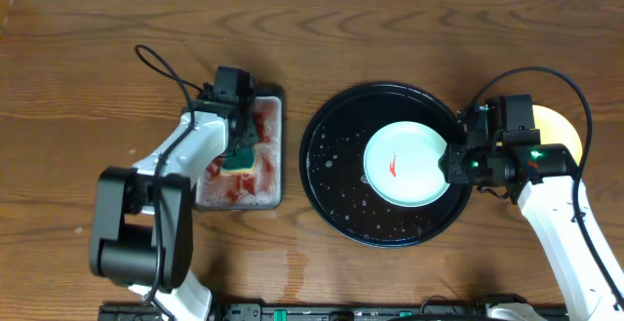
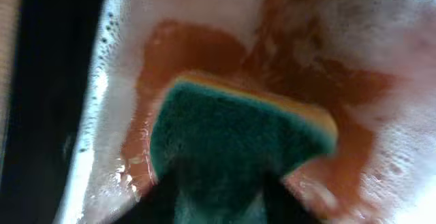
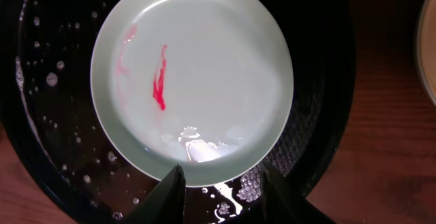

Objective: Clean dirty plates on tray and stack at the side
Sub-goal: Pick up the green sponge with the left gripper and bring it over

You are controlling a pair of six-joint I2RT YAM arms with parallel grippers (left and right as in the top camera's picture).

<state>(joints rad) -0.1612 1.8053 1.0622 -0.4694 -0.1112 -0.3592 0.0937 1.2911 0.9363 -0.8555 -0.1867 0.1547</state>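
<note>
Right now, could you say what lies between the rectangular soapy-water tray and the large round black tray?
Only bare brown wooden table separates the rectangular black tray from the round black tray, per the overhead view.

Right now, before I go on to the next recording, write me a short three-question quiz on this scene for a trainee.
1. True or false: the pale mint plate on the round black tray carries a red smear.
2. What does the left tool grip? A) a green and yellow sponge B) a brush C) a cloth
3. Fill in: the yellow plate lies on the ___, outside the round black tray.
Key: 1 true; 2 A; 3 table.
</note>
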